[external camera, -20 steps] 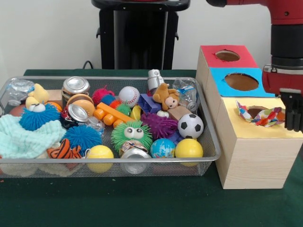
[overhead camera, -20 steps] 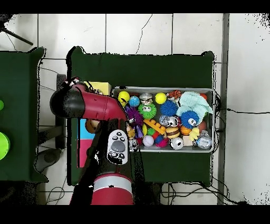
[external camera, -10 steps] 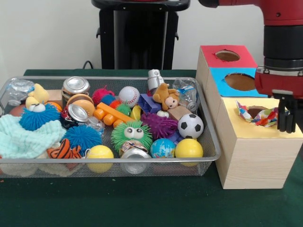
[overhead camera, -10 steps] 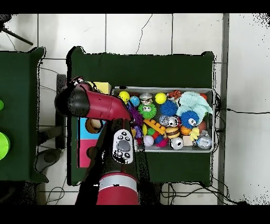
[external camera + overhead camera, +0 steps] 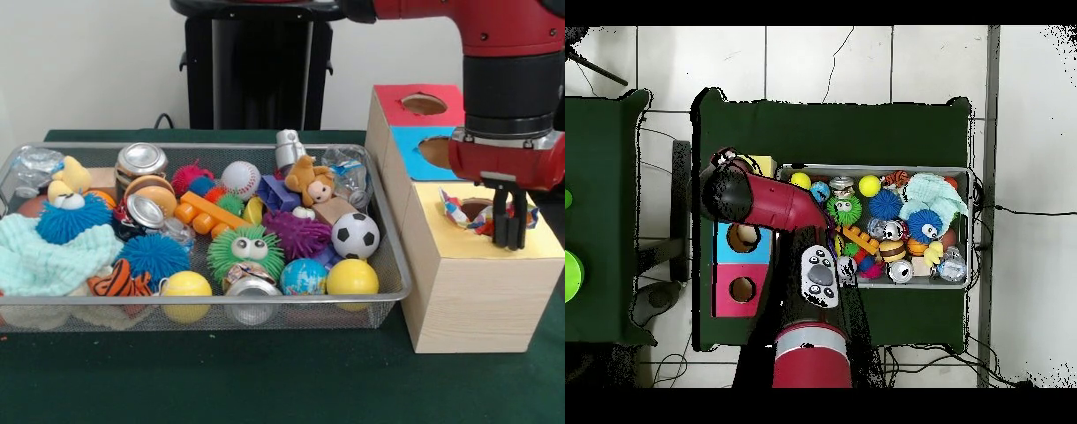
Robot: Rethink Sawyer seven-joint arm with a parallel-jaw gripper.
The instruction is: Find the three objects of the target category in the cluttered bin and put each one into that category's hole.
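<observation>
The silver wire-mesh bin point(image 5: 389, 258) sits on the green table, full of toys. It also shows in the overhead view point(image 5: 969, 230). Three boxes stand to its right, each with a round hole in a coloured top: yellow point(image 5: 441, 231) nearest, then blue point(image 5: 406, 146), then red point(image 5: 388, 95). A multicoloured patterned cloth point(image 5: 459, 210) lies partly in the yellow box's hole. My gripper point(image 5: 509, 231) hangs over the yellow box, just in front of that hole, with nothing seen in it. In the overhead view the red arm point(image 5: 730, 195) hides the gripper.
The bin holds a soccer ball point(image 5: 356, 234), a yellow ball point(image 5: 352, 276), a baseball point(image 5: 240, 178), a teddy bear point(image 5: 311, 181), metal cans point(image 5: 141, 160), fuzzy balls and a pale green cloth point(image 5: 44, 256). The black pedestal point(image 5: 260, 66) stands behind.
In the front view the arm has swung left, from the picture's right edge to over the yellow box's hole. The cloth and the bin's contents have not moved.
</observation>
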